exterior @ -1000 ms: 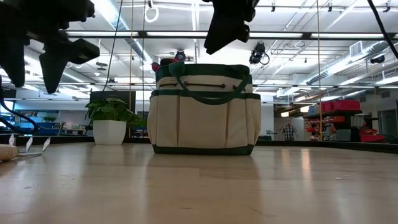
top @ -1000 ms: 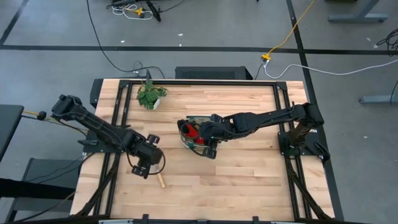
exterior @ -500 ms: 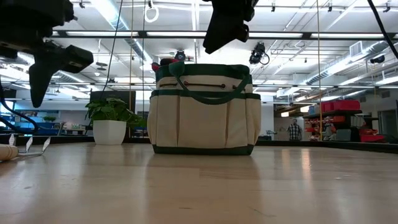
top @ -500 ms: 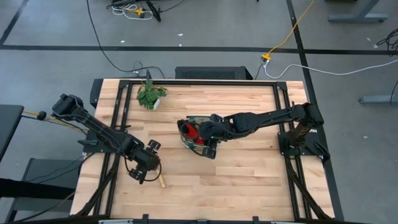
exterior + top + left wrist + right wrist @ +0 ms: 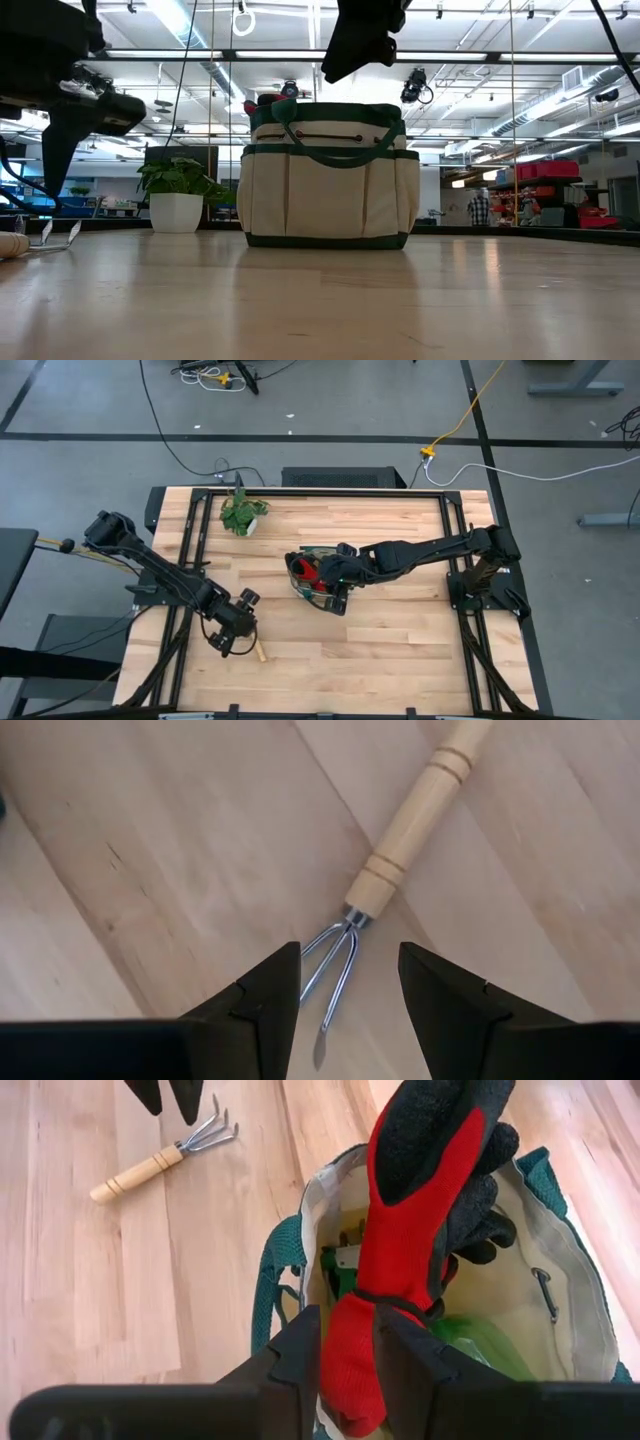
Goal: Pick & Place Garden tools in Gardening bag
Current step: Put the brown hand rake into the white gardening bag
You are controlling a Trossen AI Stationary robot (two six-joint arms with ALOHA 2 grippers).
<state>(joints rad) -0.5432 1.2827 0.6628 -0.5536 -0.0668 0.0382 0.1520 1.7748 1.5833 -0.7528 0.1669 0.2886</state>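
**Gloves in the bag, rake under the other arm**

The right end effector [image 5: 345,1370] hangs just above the open mouth of the gardening bag [image 5: 313,578], its two dark fingers part open and empty above the black-and-red gloves [image 5: 415,1230]. The gloves rest in the bag, sticking out at its opening. Below them, inside the bag, something bright green [image 5: 470,1340] and a bit of green-and-white tool show against the cream lining. From table height the bag [image 5: 330,175] stands upright in the middle of the table [image 5: 400,300], with the dark bulk of that arm above its rim.

The left end effector [image 5: 345,980] is down low at the near-left part of the table, well apart from the bag. Its fingers are spread, and the metal tines of the hand rake [image 5: 400,870] lie on the wood between their tips, not touched by either one that I can see. The wooden handle runs away from the fingers, flat on the boards. From overhead, only the end of the handle [image 5: 259,651] peeks out beside that end effector [image 5: 232,637].

A small potted plant [image 5: 241,513] sits near the far-left corner, well away from both arms.
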